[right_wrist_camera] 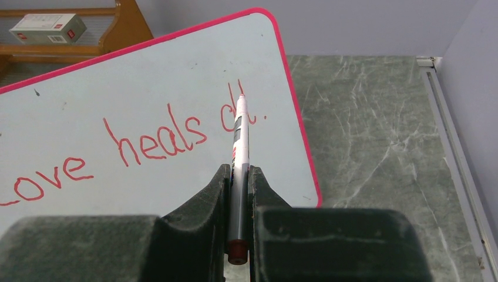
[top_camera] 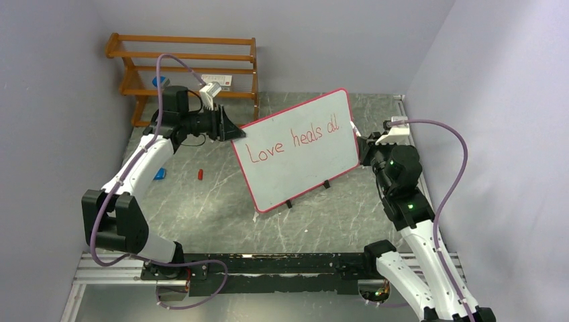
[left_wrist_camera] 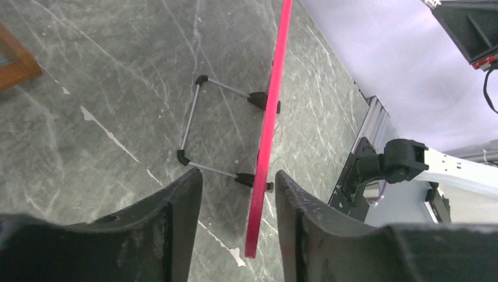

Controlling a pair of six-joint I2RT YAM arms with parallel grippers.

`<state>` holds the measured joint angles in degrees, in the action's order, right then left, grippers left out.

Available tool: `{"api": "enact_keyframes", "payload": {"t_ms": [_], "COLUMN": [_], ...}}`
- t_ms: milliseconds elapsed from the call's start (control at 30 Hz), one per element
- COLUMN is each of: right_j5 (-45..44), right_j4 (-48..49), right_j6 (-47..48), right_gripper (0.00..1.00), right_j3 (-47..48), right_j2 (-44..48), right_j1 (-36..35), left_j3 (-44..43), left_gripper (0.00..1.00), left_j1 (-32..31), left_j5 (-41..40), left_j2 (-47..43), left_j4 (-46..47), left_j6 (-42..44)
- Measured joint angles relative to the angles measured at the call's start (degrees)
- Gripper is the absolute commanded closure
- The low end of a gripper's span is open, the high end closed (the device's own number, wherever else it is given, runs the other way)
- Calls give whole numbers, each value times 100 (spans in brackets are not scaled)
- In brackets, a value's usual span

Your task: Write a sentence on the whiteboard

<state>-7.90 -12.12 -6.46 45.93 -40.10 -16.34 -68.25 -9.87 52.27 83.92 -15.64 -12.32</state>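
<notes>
Red script reading "Love heals all" forms the sentence (top_camera: pixel 294 141), which is written across the upper half of the whiteboard (top_camera: pixel 302 178). A small dot can be seen after the last word in the right wrist view. The whiteboard is stood near the middle of the counter (top_camera: pixel 221 208) and propped on a wire stand (left_wrist_camera: pixel 194 120) with black feet, so that its face is tilted back and turned towards the right arm.

A marker (right_wrist_camera: pixel 239 138) is clamped between the fingers of the right gripper (right_wrist_camera: pixel 239 173). It is held along their length with its tip pointed at the final letters, so that strokes can be drawn by moving the wrist. Whether the tip is touching the surface cannot be told.

The left gripper (left_wrist_camera: pixel 238 179) is placed at the whiteboard's upper left corner. Its fingers are spread, with the red frame passed between them and a gap seen on either side, so nothing is gripped. The gripper is judged to be letting go of the whiteboard and moving away.

The writing is judged complete or nearly so. A red cap (top_camera: pixel 200 175) and a small blue object (top_camera: pixel 160 174) can be seen on the counter beside the left arm, and a wooden rack (top_camera: pixel 181 64) is stood against the far wall.
</notes>
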Motion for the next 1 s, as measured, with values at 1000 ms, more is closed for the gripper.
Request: {"api": "enact_keyframes", "payload": {"t_ms": [1000], "right_j5": [-678], "right_j4": [-236], "right_j6": [26], "right_gripper": [100], "right_j3": [-267], "right_j2": [1047], "right_j1": [-811], "left_j3": [-24], "left_gripper": [5], "left_j1": [682], "left_j5": [-4439], "left_j2": [-2028], "left_j4": [-2275], "left_j6": [-271]}}
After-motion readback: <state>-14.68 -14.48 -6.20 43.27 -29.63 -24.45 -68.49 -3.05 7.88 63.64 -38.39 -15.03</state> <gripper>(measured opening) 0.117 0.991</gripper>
